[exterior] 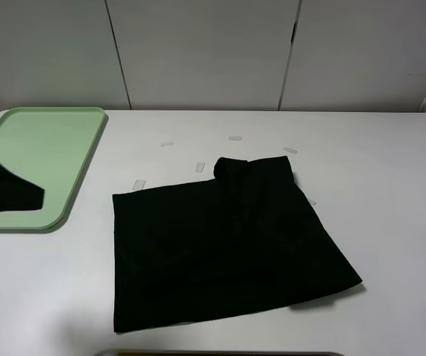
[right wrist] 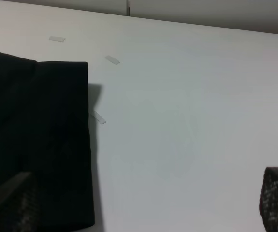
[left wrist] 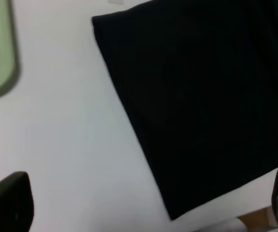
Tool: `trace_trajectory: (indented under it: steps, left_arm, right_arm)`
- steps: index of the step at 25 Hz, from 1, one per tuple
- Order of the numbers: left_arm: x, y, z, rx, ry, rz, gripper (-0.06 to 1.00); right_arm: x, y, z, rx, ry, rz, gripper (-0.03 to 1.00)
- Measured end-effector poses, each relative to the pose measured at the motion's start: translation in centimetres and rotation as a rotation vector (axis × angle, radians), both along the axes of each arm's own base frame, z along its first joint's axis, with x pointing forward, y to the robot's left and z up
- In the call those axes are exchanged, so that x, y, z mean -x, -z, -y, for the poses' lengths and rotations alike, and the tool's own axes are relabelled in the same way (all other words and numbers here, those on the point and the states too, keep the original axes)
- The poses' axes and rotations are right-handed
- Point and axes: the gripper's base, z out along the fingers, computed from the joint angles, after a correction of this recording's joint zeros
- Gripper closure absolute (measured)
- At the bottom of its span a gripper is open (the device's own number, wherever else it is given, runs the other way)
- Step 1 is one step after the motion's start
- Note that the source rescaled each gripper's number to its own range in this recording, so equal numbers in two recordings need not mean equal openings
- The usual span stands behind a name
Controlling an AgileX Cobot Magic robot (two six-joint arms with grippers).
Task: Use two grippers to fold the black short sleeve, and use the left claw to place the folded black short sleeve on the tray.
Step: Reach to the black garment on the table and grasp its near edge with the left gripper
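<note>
My left gripper (left wrist: 146,200) and right gripper (right wrist: 143,198) are both spread wide and empty. The black shirt (exterior: 227,252) lies partly folded on the table (exterior: 390,185), with tape strips (exterior: 235,138) just behind it. My left arm (exterior: 1,193) overlaps the near edge of the green tray (exterior: 42,148).

Bright even light, soft shadows, wrist views blurred, black short sleeve (exterior: 220,252) featureless

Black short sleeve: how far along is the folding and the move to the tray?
Done: the black short sleeve looks only partly folded, in an uneven shape on the table. In hand: nothing; the left claw and right gripper are open, off the cloth. Left: further folds, then placing it on the tray.
</note>
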Motion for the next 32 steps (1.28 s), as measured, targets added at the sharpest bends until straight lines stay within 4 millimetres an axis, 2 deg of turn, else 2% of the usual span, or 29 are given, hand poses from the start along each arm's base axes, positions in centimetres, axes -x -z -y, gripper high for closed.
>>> trace_trajectory:
  steps: [1, 2, 6, 13, 14, 22, 28, 32]
  left_arm:
    - [-1.8, 1.0, 0.4, 0.023, 0.000, -0.041, -0.05]
    - [-1.8, 1.0, 0.4, 0.023, 0.000, -0.041, -0.05]
    - [-4.9, 3.6, 0.9, 0.053, -0.018, -0.136, -0.04]
    - [-7.8, 7.2, 1.5, 0.099, -0.036, -0.231, -0.03]
    - [-8.4, 8.2, 1.6, 0.112, -0.035, -0.256, -0.03]
    - [-9.8, 12.3, 3.1, 0.186, -0.020, -0.360, -0.03]
    - [-9.9, 15.9, 4.9, 0.185, 0.003, -0.450, -0.03]
    - [-10.1, 16.7, 6.2, 0.218, 0.032, -0.464, -0.02]
  right_arm:
    - [0.0, 0.0, 0.0, 0.000, 0.000, 0.000, -0.03]
    - [0.0, 0.0, 0.0, 0.000, 0.000, 0.000, -0.03]
    - [0.0, 0.0, 0.0, 0.000, 0.000, 0.000, -0.03]
    - [0.0, 0.0, 0.0, 0.000, 0.000, 0.000, -0.03]
    - [0.0, 0.0, 0.0, 0.000, 0.000, 0.000, -0.03]
    - [0.0, 0.0, 0.0, 0.000, 0.000, 0.000, -0.03]
    - [0.0, 0.0, 0.0, 0.000, 0.000, 0.000, -0.03]
    - [0.0, 0.0, 0.0, 0.000, 0.000, 0.000, -0.03]
